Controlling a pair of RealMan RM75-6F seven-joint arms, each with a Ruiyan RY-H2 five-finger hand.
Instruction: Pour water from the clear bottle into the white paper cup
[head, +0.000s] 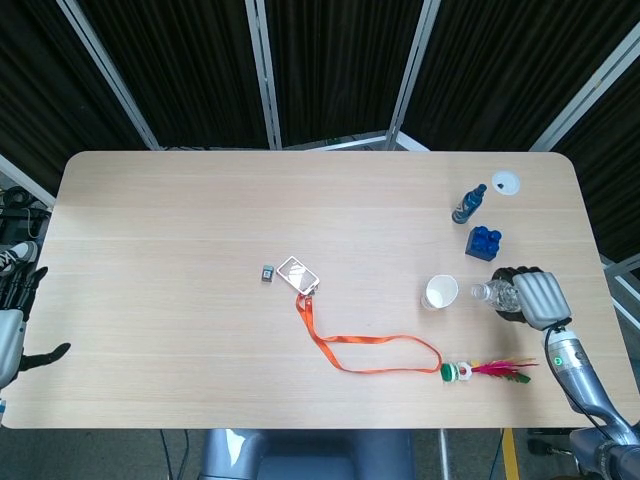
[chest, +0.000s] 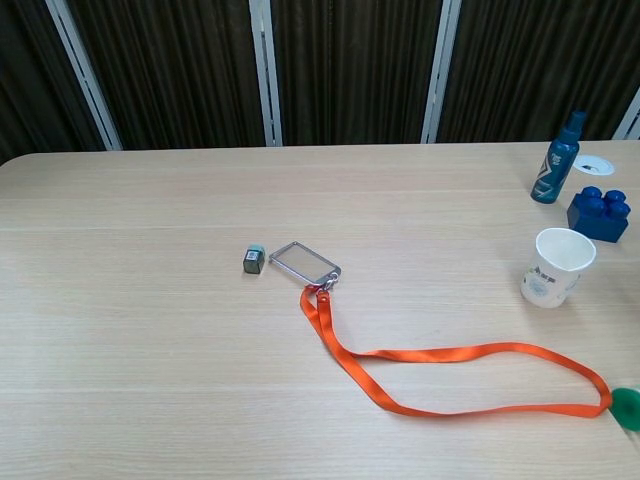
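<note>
While the white paper cup (head: 439, 292) stands upright on the wooden table (head: 200, 220), the pour itself looks not yet under way. Just to the right of the cup in the head view, the right hand (head: 537, 298) has its fingers wrapped around the clear bottle (head: 497, 294), which is tipped over with its neck pointing toward the cup; the mouth sits close to the cup's rim but beside it rather than over the opening. No stream of water can be made out, and neither view shows whether any water is in the cup. The chest view shows the cup but neither hand nor the bottle. Far to the left of the cup, at the table's edge, the left hand (head: 12, 322) holds nothing, its fingers spread. Judged from this, the grasp and the tilt are done; bringing the bottle's mouth over the cup and letting water run in are left. Beyond the cup sit a blue toy brick (head: 483, 243) and a blue spray bottle (head: 467, 204), and on its left an orange lanyard (head: 365, 352) trails from a badge holder (head: 297, 273).
</note>
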